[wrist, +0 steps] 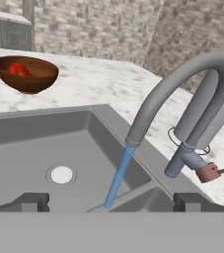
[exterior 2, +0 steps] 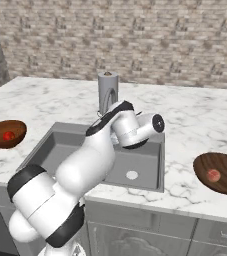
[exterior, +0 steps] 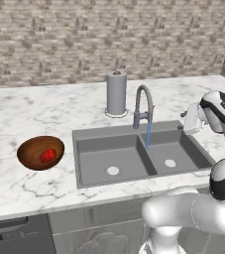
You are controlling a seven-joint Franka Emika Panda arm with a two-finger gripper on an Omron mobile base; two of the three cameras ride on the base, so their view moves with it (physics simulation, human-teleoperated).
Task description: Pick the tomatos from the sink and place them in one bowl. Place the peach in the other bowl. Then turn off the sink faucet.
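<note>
Both basins of the sink (exterior: 134,154) lie bare of fruit, only the white drains showing. Red fruit sits in the left bowl (exterior: 40,152); the tomatos (exterior: 47,155) read as one red mass there, so I cannot separate two. The peach (exterior 2: 214,174) rests in the right bowl (exterior 2: 220,172), well apart across the sink. Sorting looks finished, judged from this layout.

Water runs in a blue stream from the sink faucet (wrist: 182,94) and lands on the divider between the basins. That leaves the shut-off as the remaining step.

The pincer (wrist: 108,201) is released, jaws spread wide, holding nothing. It hangs at the right side of the sink, looking across at the gooseneck; that placement suits a reach for the side lever (wrist: 209,171), which juts from the faucet base toward the right of the hand view.

Room: open air between pincer and lever. Tight spots are the arch just above the lever and the grey cylinder (exterior: 116,93) standing on the worktop (exterior: 29,109) just behind the faucet. The sink's rear rim lies close below. Bowls sit clear of any swing.
</note>
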